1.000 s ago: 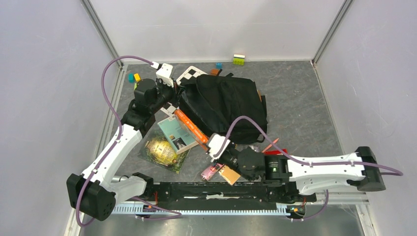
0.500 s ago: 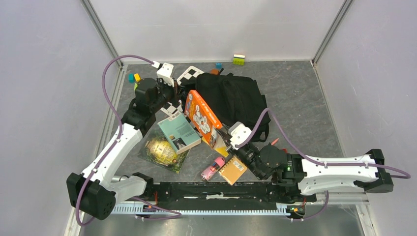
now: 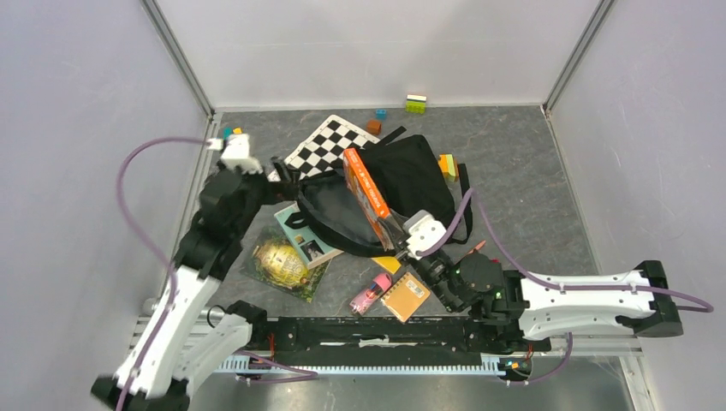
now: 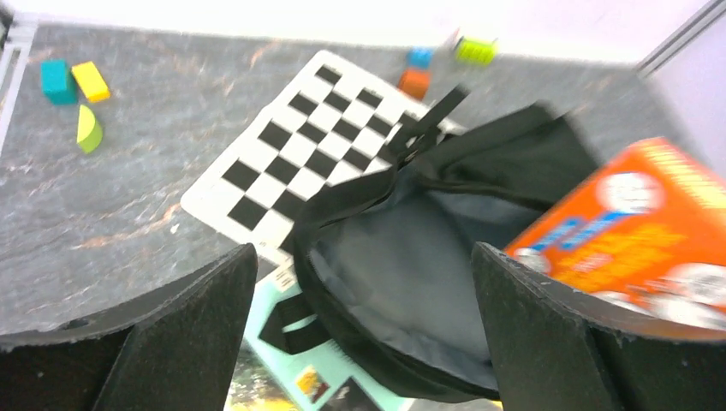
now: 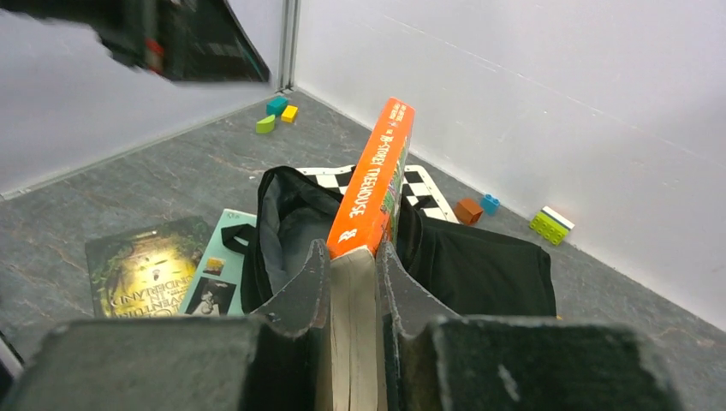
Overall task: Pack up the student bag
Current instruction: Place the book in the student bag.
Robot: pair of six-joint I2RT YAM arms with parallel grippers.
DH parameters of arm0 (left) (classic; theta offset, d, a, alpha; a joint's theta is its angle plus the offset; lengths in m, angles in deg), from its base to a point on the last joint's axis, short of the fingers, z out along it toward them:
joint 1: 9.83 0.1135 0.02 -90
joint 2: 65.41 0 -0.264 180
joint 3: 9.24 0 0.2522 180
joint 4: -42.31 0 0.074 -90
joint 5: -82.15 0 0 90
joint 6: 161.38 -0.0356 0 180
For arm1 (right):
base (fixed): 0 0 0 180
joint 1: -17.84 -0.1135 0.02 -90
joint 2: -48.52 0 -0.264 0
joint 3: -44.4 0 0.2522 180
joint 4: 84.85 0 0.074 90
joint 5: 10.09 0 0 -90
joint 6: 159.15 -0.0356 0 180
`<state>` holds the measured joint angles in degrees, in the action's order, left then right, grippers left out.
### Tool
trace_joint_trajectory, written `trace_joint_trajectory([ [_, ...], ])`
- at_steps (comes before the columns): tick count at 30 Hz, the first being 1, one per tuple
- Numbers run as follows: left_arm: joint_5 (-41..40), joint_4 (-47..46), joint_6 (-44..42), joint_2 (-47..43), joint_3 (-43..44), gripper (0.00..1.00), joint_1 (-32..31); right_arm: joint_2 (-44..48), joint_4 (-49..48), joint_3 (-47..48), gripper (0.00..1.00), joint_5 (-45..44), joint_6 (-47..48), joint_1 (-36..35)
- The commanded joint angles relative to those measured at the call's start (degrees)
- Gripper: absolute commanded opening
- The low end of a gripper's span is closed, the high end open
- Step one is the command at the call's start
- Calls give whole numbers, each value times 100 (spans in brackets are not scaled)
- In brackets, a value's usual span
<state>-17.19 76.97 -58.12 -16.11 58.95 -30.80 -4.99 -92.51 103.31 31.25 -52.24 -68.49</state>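
Note:
The student bag [image 3: 411,175] lies in the middle of the table, its mouth gaping to the left and showing grey lining [image 4: 411,257]. An orange book [image 3: 366,193] stands on edge over that mouth, spine up, and my right gripper [image 5: 353,253] is shut on its near end. In the right wrist view the orange book [image 5: 377,175] points away over the bag [image 5: 479,265]. My left gripper [image 4: 364,295] hangs open just left of the bag's mouth with nothing between its fingers [image 4: 171,342]. Seen from above, the left gripper [image 3: 281,175] sits by the bag's left rim.
A checkerboard mat [image 3: 330,141] lies partly under the bag at the back. A teal book [image 3: 304,235] and a green-gold book [image 3: 278,261] lie at the front left. A pink item [image 3: 368,295] and a brown notebook [image 3: 405,295] sit near the front rail. Toy blocks [image 3: 416,103] are scattered at the back.
My left gripper has opened, let go of the bag's rim and drawn back to the left. The right gripper has tipped the orange book up on edge over the open mouth.

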Motion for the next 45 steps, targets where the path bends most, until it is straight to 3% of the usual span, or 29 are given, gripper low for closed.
trace_joint_trajectory([
  [1, 257, 185, 1240, -1128, -46, 100, 17, -294, -1214, -99, 0, 105, 672, -7],
  [5, 1482, 360, 2535, -1328, -119, 100, 6, -638, -1663, -321, 0, 380, 1042, -7],
  [8, 2404, -314, 3799, -1406, -688, 100, 9, -857, -1988, -533, 0, 696, 1063, -7],
  [12, 2821, -1281, 4961, -1510, -1546, 100, 12, -1178, -2129, -637, 0, 1126, 913, -31],
  [22, 2904, -2033, 5897, -1672, -2792, 100, 8, -1695, -2175, -620, 0, 1638, 1107, -197],
  [32, 2920, -1427, 5742, -1858, -3217, 99, 14, -2032, -1677, -366, 0, 2159, 1523, -444],
  [34, 2908, -1423, 5800, -1990, -3375, 92, 10, -2046, -1530, -334, 0, 2211, 1521, -495],
  [35, 2872, -1423, 5834, -2051, -3428, 86, 9, -2053, -1451, -312, 2, 2207, 1505, -529],
  [38, 2714, -1352, 5929, -2305, -3573, 71, 13, -2020, -1127, -240, 21, 2202, 1388, -632],
  [41, 2477, -1159, 5967, -2637, -3671, 47, 14, -1926, -703, -180, 63, 2165, 1062, -702],
  [45, 2134, -765, 5986, -3122, -3781, 20, 14, -1560, -290, -218, 94, 1836, 476, -702],
])
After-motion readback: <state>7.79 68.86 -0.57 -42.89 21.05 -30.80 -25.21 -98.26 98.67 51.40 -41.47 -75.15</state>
